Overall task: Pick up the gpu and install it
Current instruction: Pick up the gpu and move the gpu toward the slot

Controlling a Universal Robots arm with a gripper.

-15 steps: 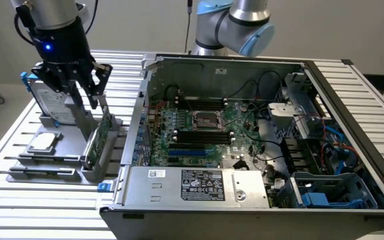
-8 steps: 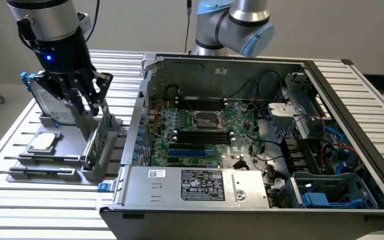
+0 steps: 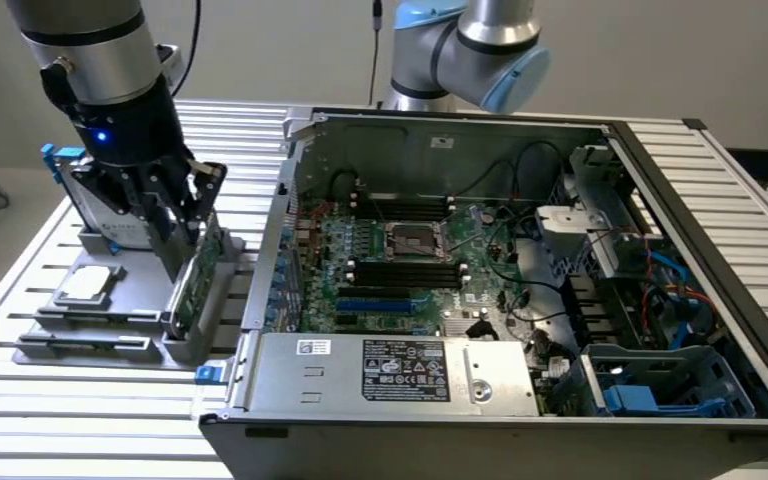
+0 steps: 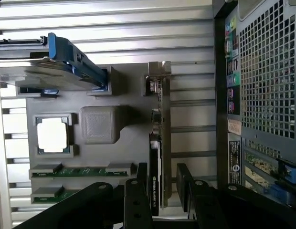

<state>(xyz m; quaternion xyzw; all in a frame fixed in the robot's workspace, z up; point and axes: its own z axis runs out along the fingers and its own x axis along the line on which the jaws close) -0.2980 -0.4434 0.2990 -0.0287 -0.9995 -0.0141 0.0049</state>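
So the gpu (image 3: 195, 278) (image 4: 160, 143) is standing on its edge in a slot of the grey holder tray (image 3: 91, 325) (image 4: 131, 143), not in the PC yet. The jaws are part open and straddle the card, one on each side. They aren't clamped on it, and you can see daylight between the card and at least one of them in the wrist view.

On the same tray there's the small square processor chip (image 3: 88, 285) (image 4: 52, 134) lying flat, a couple of memory sticks (image 4: 76, 171), and the hard drive with blue rails (image 3: 84, 195) (image 4: 57, 67) propped up behind. The tray sits on the slatted metal surface (image 3: 37, 405), just beside the open computer case (image 3: 491, 390) on the exterior view's left, motherboard (image 3: 411, 260) exposed.
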